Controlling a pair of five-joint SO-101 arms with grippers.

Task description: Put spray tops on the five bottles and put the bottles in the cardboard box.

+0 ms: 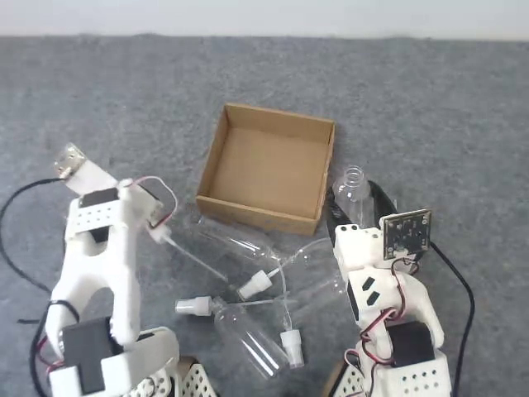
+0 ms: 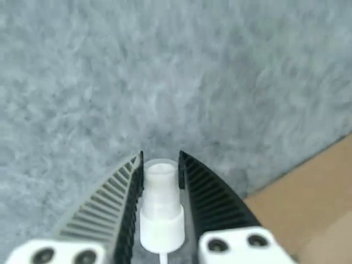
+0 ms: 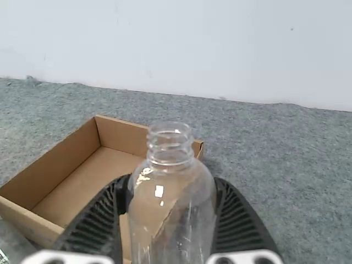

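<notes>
My left gripper (image 2: 160,157) is shut on a white spray top (image 2: 160,203), held above grey carpet beside the cardboard box (image 2: 308,203). From above, this gripper (image 1: 154,218) hangs left of the box (image 1: 264,161), and the top's thin dip tube (image 1: 198,260) slants down toward the bottles on the floor. My right gripper (image 3: 170,184) is shut on a clear bottle (image 3: 170,192) with an open neck, held upright. It stands just right of the box's near right corner (image 1: 354,192). The box is empty.
Four clear bottles (image 1: 252,339) (image 1: 227,240) (image 1: 318,266) lie on the carpet in front of the box, with white spray tops (image 1: 194,306) (image 1: 256,284) (image 1: 292,347) among them. A pale wall runs along the far edge. Cables trail beside both arm bases.
</notes>
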